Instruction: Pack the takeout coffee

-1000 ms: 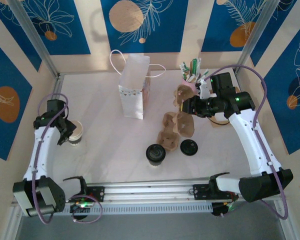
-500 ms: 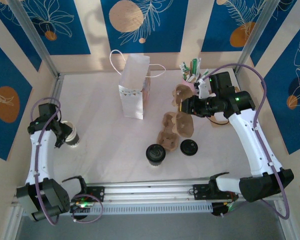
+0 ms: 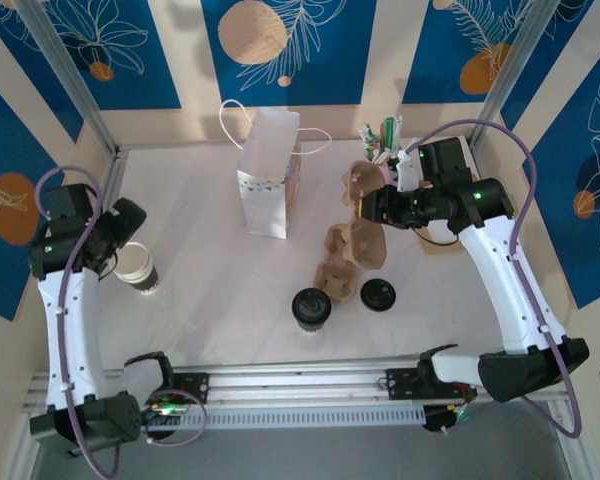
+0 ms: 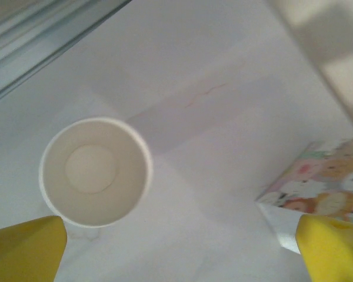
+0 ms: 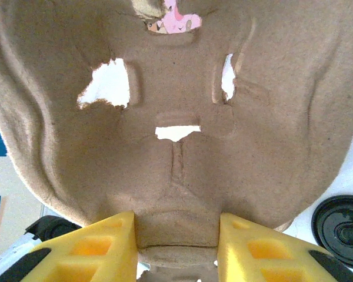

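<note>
The takeout coffee (image 3: pixel 311 306), black lid on, stood alone at the lower middle of the overhead view, with neither arm near it. A loose black lid (image 3: pixel 378 294) lay just to its right. Over at the left edge the left gripper (image 3: pixel 120 228) hung above the lidless paper cup (image 4: pixel 95 171), its yellow fingers (image 4: pixel 25 251) spread wide and touching nothing. To me it looked to be rising away from that cup rather than lining up on it. On the right side, the right gripper (image 5: pixel 176 247) was clamped on the rim of a brown pulp cup carrier (image 5: pixel 176 117), holding it tipped up, I'd guess to ready a seat for the coffee. More brown carrier (image 3: pixel 352 258) lay on the table just below; whether it was joined to the held piece I couldn't tell. The white paper bag (image 3: pixel 270 180) stood upright at the upper middle, presumably where everything was meant to end up.
</note>
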Robot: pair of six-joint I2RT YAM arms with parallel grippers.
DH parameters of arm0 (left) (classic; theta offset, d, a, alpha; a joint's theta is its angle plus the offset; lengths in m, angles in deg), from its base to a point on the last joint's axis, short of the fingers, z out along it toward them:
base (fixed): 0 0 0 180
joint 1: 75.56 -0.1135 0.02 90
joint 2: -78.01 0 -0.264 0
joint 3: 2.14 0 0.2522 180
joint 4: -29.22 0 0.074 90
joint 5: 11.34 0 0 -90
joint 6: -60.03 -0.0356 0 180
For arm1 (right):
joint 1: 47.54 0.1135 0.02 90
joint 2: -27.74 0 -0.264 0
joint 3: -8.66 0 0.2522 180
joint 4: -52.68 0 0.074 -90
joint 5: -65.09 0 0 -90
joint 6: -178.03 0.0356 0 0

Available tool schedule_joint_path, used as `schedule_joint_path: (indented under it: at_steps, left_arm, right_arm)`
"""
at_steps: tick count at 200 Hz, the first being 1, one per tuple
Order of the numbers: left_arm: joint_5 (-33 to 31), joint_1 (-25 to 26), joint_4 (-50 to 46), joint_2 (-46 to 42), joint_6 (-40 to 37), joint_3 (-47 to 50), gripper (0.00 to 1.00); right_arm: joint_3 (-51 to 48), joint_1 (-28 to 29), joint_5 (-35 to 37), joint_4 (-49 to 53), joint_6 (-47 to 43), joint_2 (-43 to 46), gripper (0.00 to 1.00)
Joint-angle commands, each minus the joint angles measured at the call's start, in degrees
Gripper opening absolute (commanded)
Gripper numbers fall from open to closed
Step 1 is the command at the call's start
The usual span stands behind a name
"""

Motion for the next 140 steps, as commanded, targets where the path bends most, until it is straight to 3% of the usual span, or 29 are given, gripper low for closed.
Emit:
schedule_joint_path:
  at_steps: [1, 31, 65, 97, 140]
  left_arm:
    - [1.04, 6.23, 0.99, 1.4, -0.5, -5.72, 1.0]
    - [-5.84, 21.23, 0.85, 11.22, -4.9, -16.8, 1.0]
    - [-10.27, 31.79, -1.93, 25.03, -13.33, -31.83, 0.98]
    - [-13.57, 35.54, -5.1, 37.45, -18.63, -44.5, 0.87]
    - [-14.49, 36.15, -9.04, 50.87, -21.07, -59.68, 0.7]
  right_arm:
    - [1.31, 0.53, 0.02, 0.83, 0.92, -0.92, 0.36]
    - [1.14, 0.79, 0.41, 0.57, 1.02, -1.16, 0.36]
    - [0.56, 0.89, 0.8, 0.65, 1.08, -0.97, 0.36]
    - [0.3, 0.78, 0.85, 0.74, 0.98, -0.87, 0.36]
    - [-0.1, 0.61, 0.99, 0.69, 0.89, -0.65, 0.36]
